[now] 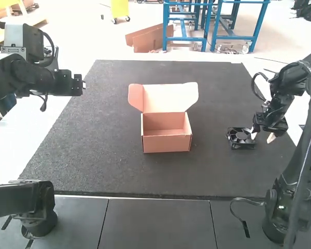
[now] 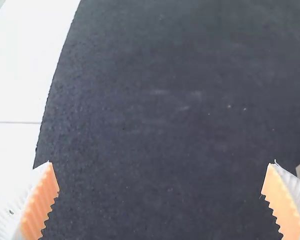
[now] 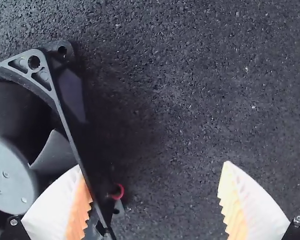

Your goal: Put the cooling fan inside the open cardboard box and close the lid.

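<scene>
Cooling fan [image 1: 241, 138] sits on the black mat [image 1: 93, 145], right of the cardboard box [image 1: 166, 132] and well apart from it. Box is mid-mat and open, lid flap standing up at the back. We see the right gripper [image 3: 152, 172] down at the fan, fingers spread wide and straddling one frame wall: one orange pad [image 3: 81, 205] on the blade side, the other over bare mat. No clamp yet. Left gripper [image 2: 160, 172] hangs over the mat near its left edge, fingers also wide apart, holding nothing.
</scene>
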Controlling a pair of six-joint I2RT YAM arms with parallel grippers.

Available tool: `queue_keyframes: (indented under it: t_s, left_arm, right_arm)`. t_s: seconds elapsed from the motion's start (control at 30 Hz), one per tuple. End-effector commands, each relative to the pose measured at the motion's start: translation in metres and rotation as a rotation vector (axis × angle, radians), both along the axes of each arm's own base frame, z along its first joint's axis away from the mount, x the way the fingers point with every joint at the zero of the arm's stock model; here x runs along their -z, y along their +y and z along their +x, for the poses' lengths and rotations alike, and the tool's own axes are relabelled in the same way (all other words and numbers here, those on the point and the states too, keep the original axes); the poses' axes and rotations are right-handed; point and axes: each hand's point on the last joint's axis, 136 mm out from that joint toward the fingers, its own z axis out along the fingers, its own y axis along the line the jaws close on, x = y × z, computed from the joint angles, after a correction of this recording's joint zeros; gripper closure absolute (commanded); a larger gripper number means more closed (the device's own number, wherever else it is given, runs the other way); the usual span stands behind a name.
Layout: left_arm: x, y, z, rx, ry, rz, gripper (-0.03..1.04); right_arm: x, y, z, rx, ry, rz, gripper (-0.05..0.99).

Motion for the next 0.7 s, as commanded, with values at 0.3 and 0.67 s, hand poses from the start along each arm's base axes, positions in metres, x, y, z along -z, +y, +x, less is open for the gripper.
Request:
queue_keyframes:
  t_s: [0.3,0.67]
  left_arm:
    - [-0.007,-0.002,0.000,0.015,-0.008,0.000,0.05]
    - [-0.008,-0.004,-0.003,0.023,-0.002,0.000,0.05]
  right_arm:
    - [0.033,0.030,-0.010,-0.052,0.102,0.009,0.50]
    - [0.021,0.042,0.000,-0.034,0.050,0.038,0.95]
